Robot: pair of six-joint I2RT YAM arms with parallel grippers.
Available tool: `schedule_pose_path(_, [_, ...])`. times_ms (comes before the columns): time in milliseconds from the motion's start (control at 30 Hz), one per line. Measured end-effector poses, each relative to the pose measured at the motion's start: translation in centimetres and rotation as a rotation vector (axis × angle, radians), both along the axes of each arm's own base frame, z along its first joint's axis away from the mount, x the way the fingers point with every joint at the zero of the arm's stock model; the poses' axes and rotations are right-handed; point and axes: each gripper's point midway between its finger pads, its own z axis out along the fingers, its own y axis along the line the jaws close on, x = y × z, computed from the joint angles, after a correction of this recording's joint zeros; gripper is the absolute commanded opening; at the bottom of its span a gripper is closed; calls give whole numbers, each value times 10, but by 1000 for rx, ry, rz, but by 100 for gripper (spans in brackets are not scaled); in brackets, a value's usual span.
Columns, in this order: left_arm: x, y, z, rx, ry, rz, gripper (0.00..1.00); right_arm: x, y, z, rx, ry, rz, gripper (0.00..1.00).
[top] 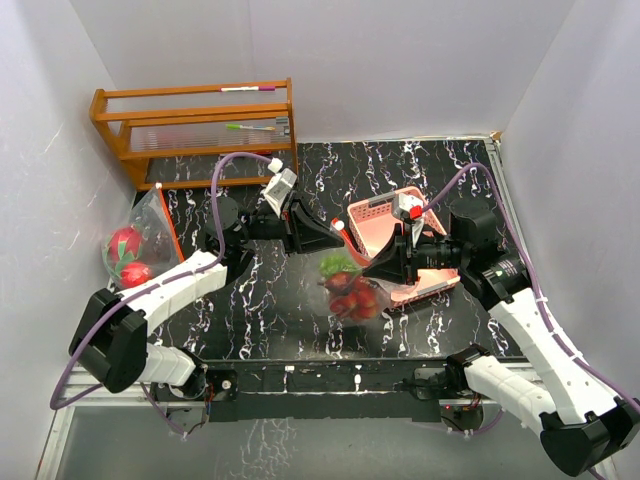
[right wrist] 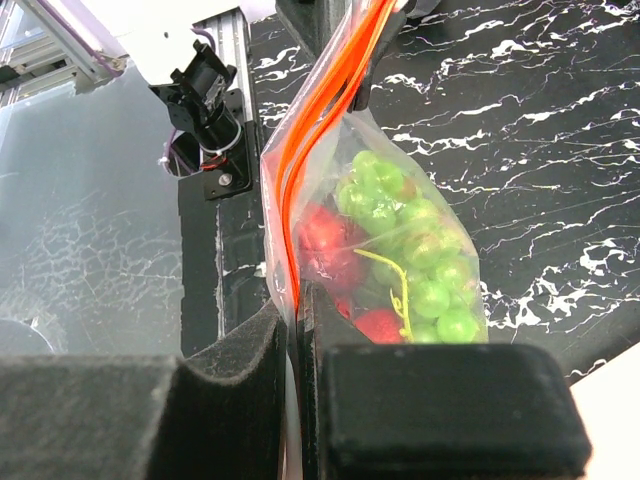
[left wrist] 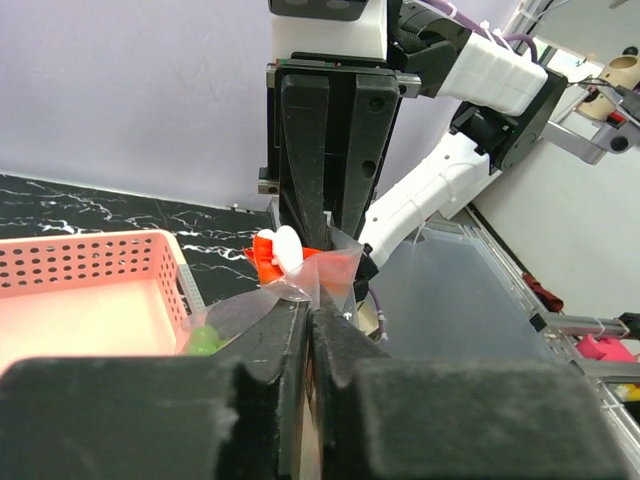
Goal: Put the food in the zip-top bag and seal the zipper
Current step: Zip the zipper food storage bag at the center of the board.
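Zip-top bag [top: 345,292] hangs over the middle of the black marbled table [top: 250,310], strung between the two grippers and just in front of the pink basket [top: 385,215]. Left gripper [top: 340,239] reaches in from the left; in the left wrist view its jaws [left wrist: 308,318] are pressed nearly together with the bag's clear film pinched between them. Right gripper [top: 366,277] comes in from the right, directly opposite. In the right wrist view its jaws [right wrist: 297,303] are closed tight on the bag's upper edge, right at the orange zipper strip [right wrist: 318,110], which runs away from the fingers toward the left gripper. Whether the strip is pressed closed along its length: cannot tell. Inside the bag: green grapes [right wrist: 412,250] on the side facing the table, red round fruits [right wrist: 325,232] against the zipper side, all bunched in the lower part. A red-and-white piece [left wrist: 278,255] shows through the film beside the left fingertips; what it is, cannot tell. At the table's left edge, well apart, a second clear bag [top: 150,215] leans toward the wall with a dragon fruit [top: 125,243] and a red apple [top: 135,273] in it. Wooden rack [top: 195,130] stands at the back left corner
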Motion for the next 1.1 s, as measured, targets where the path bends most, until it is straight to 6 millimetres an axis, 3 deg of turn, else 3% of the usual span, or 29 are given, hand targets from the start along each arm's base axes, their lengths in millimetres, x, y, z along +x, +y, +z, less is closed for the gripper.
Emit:
schedule_pose_path(233, [0,0,0,2,-5,0,0,2,0,-1,-4,-1,-11,11])
schedule_pose_path(433, [21,-3,-16,107,-12,107,0,23,-6,-7,-44,10,-146,74])
schedule_pose_path(533, [31,11,-31,170,-57,259,0,41,-14,-13,-78,17,-270,97])
schedule_pose_path(700, [28,48,-45,231,-181,452,0,64,-30,-16,-108,34,-452,98])
schedule_pose_path(900, [16,68,-31,196,-316,514,0,78,-45,-18,-92,85,-628,98])
schedule_pose_path(1100, [7,74,-16,157,-391,517,0,85,-47,-66,-102,269,-724,94])
